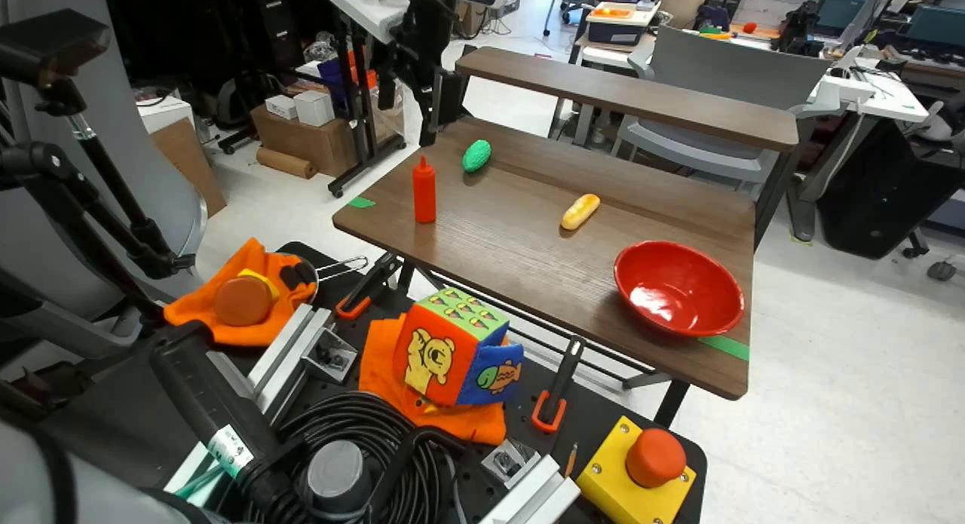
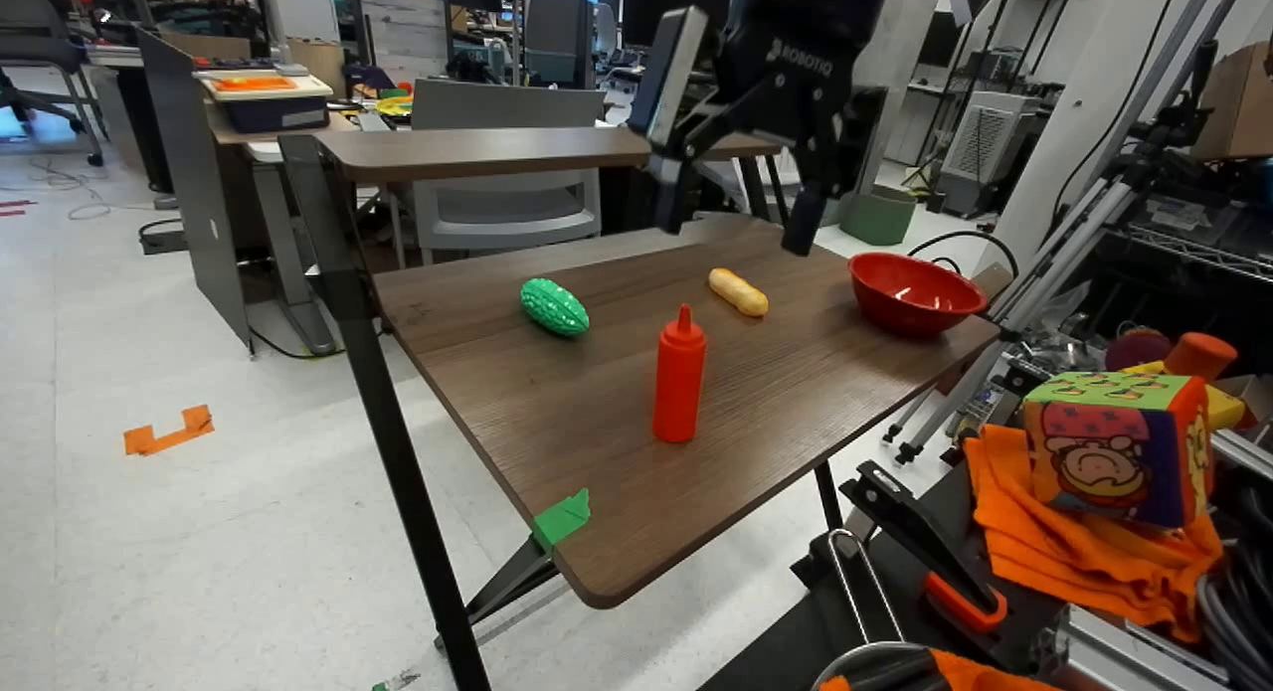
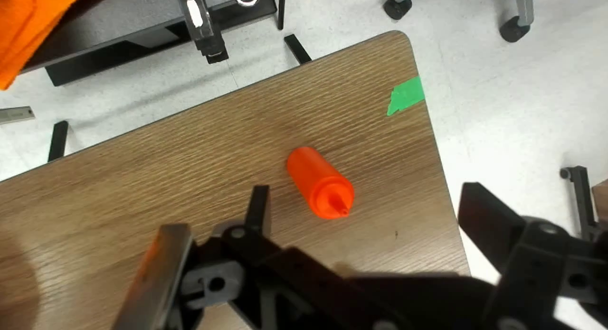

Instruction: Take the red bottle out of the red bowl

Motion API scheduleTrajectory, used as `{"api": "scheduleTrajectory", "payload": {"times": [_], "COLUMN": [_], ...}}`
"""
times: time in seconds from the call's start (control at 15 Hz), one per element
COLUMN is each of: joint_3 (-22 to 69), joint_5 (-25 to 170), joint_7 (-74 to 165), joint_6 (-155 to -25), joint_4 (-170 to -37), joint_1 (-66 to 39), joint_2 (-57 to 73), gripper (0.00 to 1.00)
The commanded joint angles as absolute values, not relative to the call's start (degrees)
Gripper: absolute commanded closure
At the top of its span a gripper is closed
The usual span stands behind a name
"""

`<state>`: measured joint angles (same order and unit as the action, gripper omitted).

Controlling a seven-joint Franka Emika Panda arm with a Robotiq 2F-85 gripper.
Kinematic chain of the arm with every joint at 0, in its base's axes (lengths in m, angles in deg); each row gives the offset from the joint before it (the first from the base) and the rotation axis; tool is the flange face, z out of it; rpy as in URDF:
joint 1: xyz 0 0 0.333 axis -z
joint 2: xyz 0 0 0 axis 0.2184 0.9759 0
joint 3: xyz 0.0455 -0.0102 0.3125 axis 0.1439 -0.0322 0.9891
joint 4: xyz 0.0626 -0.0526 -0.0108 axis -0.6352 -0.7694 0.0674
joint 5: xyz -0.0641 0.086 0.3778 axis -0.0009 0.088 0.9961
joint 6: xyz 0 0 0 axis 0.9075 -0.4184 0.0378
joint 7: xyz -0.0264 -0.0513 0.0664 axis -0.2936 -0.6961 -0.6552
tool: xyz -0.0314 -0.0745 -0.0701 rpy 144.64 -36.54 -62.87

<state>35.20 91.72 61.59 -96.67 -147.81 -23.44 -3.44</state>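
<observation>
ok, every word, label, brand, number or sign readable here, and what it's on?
"ROBOTIQ": pale lettering on the black two-finger gripper, in an exterior view.
Too small to read: the print on the white-and-green label on the black cylindrical handle, in an exterior view.
No lettering visible on the red plastic squeeze bottle or the glossy red bowl.

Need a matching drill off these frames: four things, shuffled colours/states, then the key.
Things:
1. squeeze bottle
2. bowl
3. bumpy toy vegetable
4. fingers

Colours/states:
a. red, open side up
b. spread apart, holding nothing
c. red, standing nozzle up
d. green, lying on the tabletop

Pairs: 1-c, 2-a, 3-d, 4-b
</observation>
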Motion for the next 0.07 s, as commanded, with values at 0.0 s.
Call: {"api": "scheduleTrajectory", "payload": {"times": [0.0], "joint_3": [35.61], "joint_5": [91.68], "joint_7": [61.65], "joint_6": [-96.55], "joint_4": [-148.29], "joint_1": [-22.97], "joint_2": [-4.00], "gripper": [0.00]}}
